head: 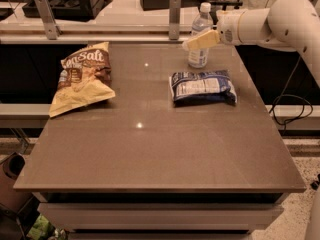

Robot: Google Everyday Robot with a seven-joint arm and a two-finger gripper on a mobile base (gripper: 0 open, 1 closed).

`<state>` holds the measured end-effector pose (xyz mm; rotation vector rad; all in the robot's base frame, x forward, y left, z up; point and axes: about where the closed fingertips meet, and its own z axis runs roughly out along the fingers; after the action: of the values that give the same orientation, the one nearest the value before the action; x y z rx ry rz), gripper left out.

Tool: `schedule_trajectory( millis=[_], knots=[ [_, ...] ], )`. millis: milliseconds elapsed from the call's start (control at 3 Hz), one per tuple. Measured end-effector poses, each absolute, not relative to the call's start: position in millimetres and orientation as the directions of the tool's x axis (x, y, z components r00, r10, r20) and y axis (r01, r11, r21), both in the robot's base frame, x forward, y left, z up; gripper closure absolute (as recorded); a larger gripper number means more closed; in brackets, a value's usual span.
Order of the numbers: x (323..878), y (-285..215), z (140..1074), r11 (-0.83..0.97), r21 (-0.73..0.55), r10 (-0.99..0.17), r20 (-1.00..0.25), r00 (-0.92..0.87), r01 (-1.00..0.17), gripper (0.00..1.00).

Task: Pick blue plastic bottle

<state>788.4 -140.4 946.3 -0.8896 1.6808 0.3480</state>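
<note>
Blue plastic bottle [199, 58] upright, upper centre-right of frame.
Gripper [194, 42] across its mid-body, reaching from right; grip state can't tell.

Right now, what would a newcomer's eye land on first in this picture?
The white arm stretched in from the right, with its tool at the blue plastic bottle standing at the far edge of the table. Next, the blue-white snack packet lying flat just in front of the bottle, and the brown-and-yellow chip bag at the far left.
</note>
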Motion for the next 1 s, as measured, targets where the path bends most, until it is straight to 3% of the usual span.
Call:
schedule_trajectory(
  millis=[667, 1000],
  knots=[
    [796.9, -128.0, 937.5, 0.648, -0.203, -0.356, -0.933, -0.057, -0.734, 0.00],
    [797.3, -125.0, 936.1, 0.645, -0.201, -0.356, -0.933, -0.058, -0.737, 0.18]
  ],
)
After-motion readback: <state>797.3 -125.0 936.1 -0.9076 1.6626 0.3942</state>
